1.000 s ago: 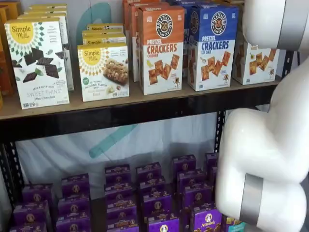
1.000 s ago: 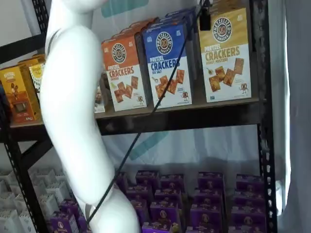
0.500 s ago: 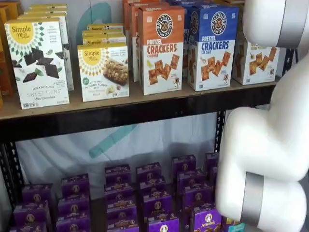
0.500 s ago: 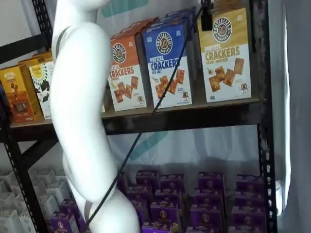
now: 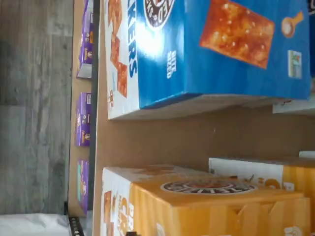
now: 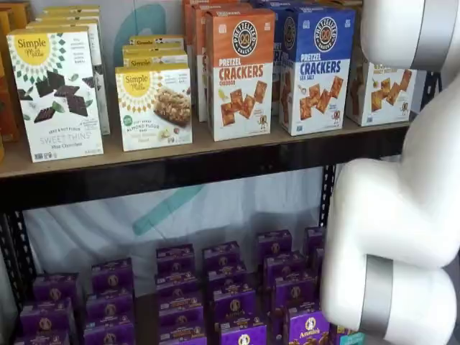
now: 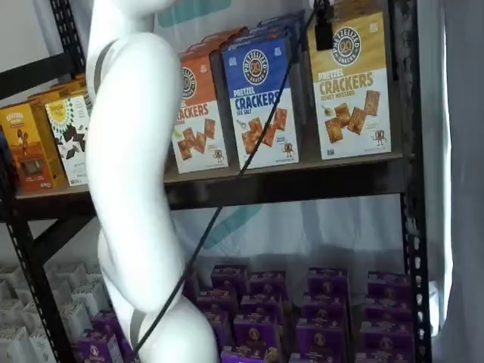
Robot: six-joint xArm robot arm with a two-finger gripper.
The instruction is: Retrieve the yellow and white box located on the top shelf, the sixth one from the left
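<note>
Yellow along its upper band and white below, the yellow and white box (image 7: 350,83) stood upright at the right end of the top shelf (image 7: 287,181), with square brown cracker pictures on its front. In a shelf view (image 6: 381,92) it was half hidden behind the white arm (image 6: 402,215). Just left of it, with a narrow gap between, stood the blue box (image 7: 265,98), and left of that the orange box (image 7: 198,113). The wrist view, turned on its side, showed the yellow box (image 5: 206,206) and the blue box (image 5: 211,49) close up, with bare brown board between them. A small black part (image 7: 323,26) hung from the upper edge in front of the yellow box, a black cable (image 7: 227,197) running down from it; whether that was a finger could not be told from the views. The jaws stood spread wide, clamped on nothing. Purple boxes (image 6: 215,295) filled the lower level.
</note>
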